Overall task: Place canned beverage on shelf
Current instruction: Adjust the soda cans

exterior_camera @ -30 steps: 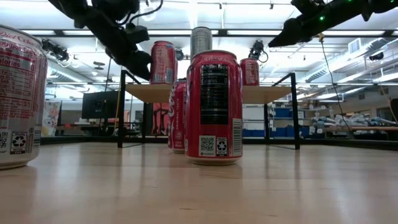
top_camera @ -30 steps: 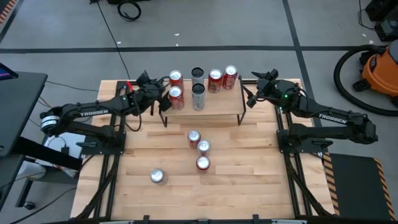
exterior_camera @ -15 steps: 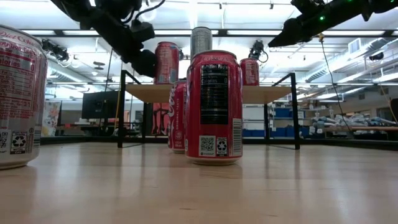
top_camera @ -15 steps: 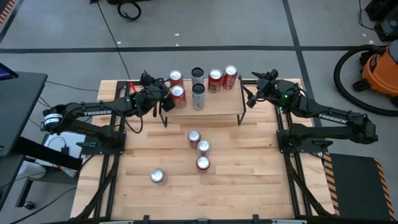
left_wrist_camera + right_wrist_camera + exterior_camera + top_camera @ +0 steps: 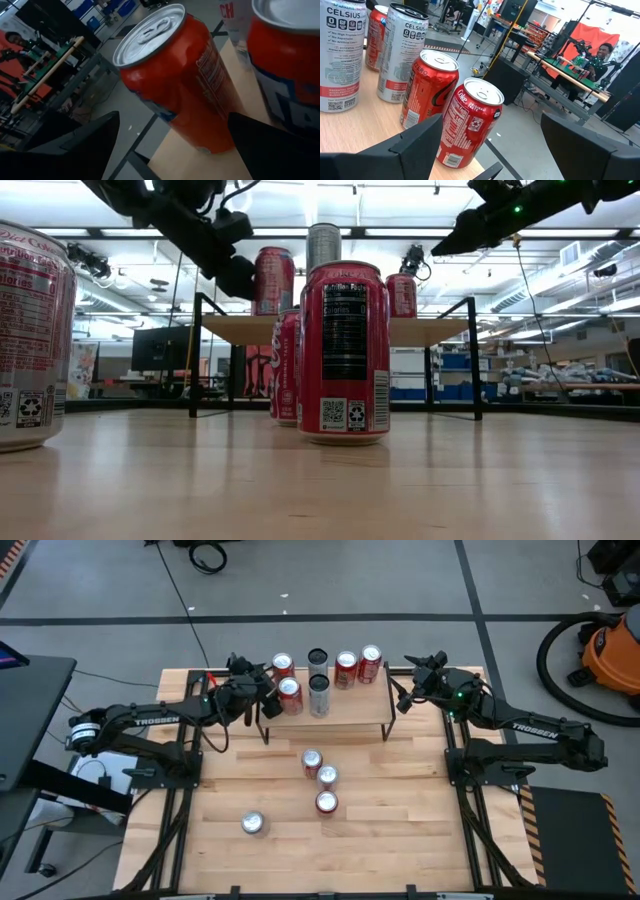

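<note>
The shelf [image 5: 350, 712] stands at the table's far side and carries several upright cans. A red can [image 5: 290, 690] stands on its base at the shelf's left end. My left gripper [image 5: 268, 695] is open beside it, one finger against its side. Behind it stand another red can [image 5: 283, 665] and two silver cans [image 5: 318, 680]. Two more red cans [image 5: 358, 663] stand toward the right end. My right gripper [image 5: 402, 692] hangs open just off the shelf's right end and touches nothing. My left gripper comes nearly level from the table's left, the front red can outside its fingers, beside one of them. One finger [image 5: 270, 145] lies against the can's side wall [image 5: 227, 117]; the other [image 5: 95, 145] shows a gap. The can stands upright, its base [image 5: 205, 147] on the shelf.
Several loose cans stand on the tabletop in front of the shelf: three in a row [image 5: 322, 780] near the middle and one [image 5: 252, 824] toward the near left. In the low view they rise large in front, one red can [image 5: 345, 350] in the middle.
My left gripper has rolled a little and edged toward the table's right along the shelf. The front red can, outside its fingers, has slid the same way on the shelf top, staying upright.
</note>
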`<state>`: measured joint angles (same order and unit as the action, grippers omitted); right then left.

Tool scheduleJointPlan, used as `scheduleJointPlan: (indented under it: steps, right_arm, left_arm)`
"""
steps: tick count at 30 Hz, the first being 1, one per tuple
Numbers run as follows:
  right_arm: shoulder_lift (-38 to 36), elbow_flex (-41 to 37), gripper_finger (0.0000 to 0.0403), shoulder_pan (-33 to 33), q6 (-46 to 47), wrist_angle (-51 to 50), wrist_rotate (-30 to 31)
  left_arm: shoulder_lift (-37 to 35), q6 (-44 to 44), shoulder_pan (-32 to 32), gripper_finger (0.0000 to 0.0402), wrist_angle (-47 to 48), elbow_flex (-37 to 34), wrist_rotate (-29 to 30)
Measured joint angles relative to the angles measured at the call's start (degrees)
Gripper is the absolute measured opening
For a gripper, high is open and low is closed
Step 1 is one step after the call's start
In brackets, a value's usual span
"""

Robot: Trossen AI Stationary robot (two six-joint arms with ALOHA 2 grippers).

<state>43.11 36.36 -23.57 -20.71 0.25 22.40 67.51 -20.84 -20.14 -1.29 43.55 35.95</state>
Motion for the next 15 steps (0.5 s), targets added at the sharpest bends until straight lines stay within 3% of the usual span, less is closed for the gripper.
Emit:
scheduleJointPlan:
  steps: [15]
  right_arm:
    - [0.0, 0.0, 0.0347, 0.0, 0.0, -0.04, 0.0]
  left_arm:
    - [1.24, -3.89, 0.2, 0.0384, -2.26, -0.04, -1.85]
